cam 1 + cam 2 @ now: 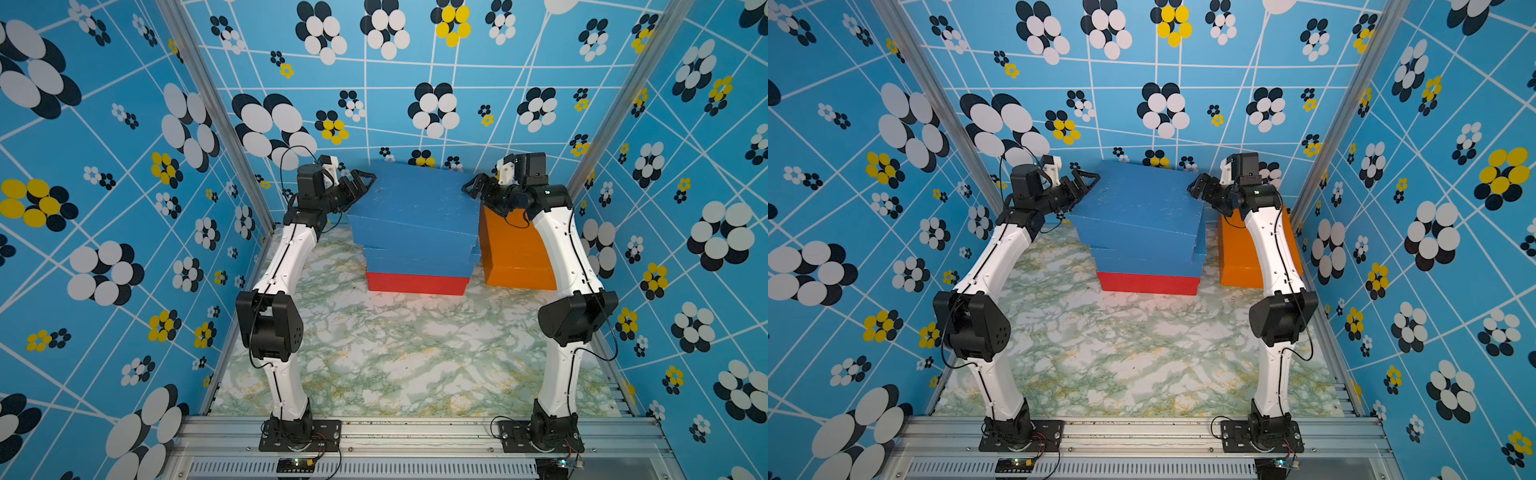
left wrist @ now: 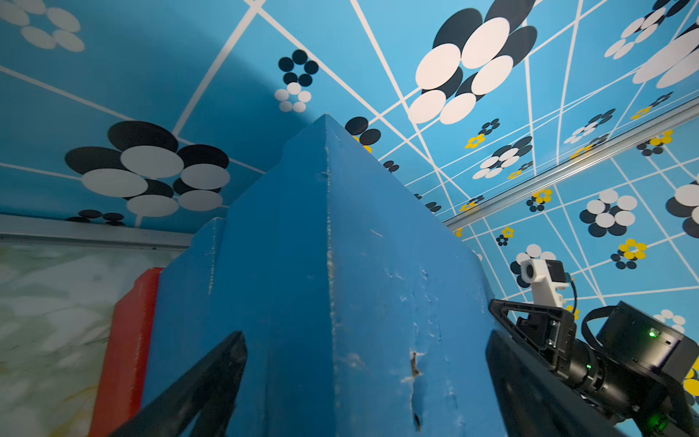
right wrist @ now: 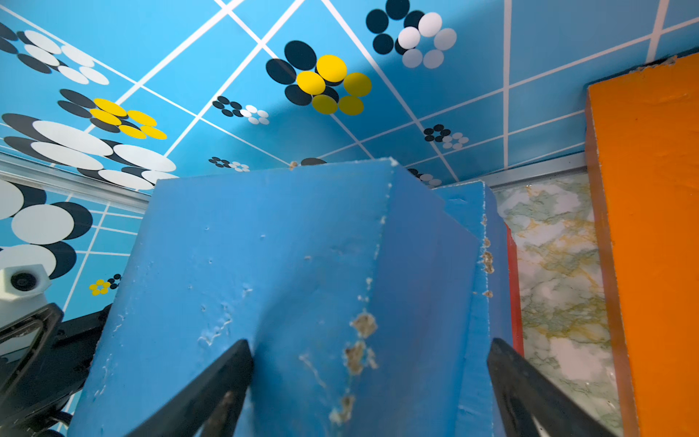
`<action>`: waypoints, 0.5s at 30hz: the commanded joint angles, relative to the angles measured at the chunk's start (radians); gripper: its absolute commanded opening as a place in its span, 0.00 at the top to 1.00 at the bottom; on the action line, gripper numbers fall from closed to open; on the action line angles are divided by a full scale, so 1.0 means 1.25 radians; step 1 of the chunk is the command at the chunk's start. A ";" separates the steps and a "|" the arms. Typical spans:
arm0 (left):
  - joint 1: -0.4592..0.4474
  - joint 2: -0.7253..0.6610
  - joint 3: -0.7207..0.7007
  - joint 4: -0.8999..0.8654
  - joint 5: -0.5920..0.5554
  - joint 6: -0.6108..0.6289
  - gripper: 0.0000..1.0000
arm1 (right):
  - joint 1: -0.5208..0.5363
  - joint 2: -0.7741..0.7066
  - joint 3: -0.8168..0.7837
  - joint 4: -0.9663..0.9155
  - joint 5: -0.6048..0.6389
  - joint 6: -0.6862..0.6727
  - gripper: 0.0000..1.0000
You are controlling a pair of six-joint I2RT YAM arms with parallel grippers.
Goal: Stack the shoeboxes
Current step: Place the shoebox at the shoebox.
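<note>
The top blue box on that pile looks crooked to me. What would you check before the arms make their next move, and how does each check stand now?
1. Alignment: the top blue painted shoebox square on the lower blue shoebox: not ok, it sits twisted and overhangs.
2. Base: the red shoebox flat on the marble-patterned table: ok.
3. The left gripper wide open at one end of the top box: ok.
4. The right gripper wide open at the opposite end: ok.
5. Grippers touching that box: cannot tell.
6. The orange shoebox on the pile: not ok, it stands beside it on the table.
</note>
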State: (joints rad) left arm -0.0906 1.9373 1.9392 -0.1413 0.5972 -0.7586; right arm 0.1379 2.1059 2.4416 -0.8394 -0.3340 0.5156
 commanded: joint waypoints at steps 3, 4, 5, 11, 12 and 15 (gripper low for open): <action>0.021 0.030 0.016 -0.170 -0.039 0.084 0.01 | -0.011 0.030 0.000 -0.098 0.069 -0.033 0.01; 0.022 0.028 0.016 -0.164 -0.035 0.079 0.00 | -0.011 0.029 0.000 -0.101 0.073 -0.035 0.01; 0.023 0.026 0.017 -0.160 -0.032 0.073 0.01 | -0.011 0.028 0.000 -0.102 0.077 -0.036 0.01; 0.033 0.006 0.005 -0.110 -0.010 0.033 0.00 | -0.011 0.018 0.002 -0.101 0.075 -0.039 0.01; 0.034 -0.001 0.001 -0.102 -0.006 0.028 0.01 | -0.011 0.016 0.004 -0.100 0.073 -0.039 0.01; 0.037 -0.023 -0.012 -0.087 0.000 0.021 0.00 | -0.011 0.008 0.014 -0.102 0.062 -0.040 0.01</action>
State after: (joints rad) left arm -0.0582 1.9499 1.9461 -0.2584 0.5823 -0.7223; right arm 0.1360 2.1059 2.4519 -0.8513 -0.3080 0.5018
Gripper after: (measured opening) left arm 0.995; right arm 0.987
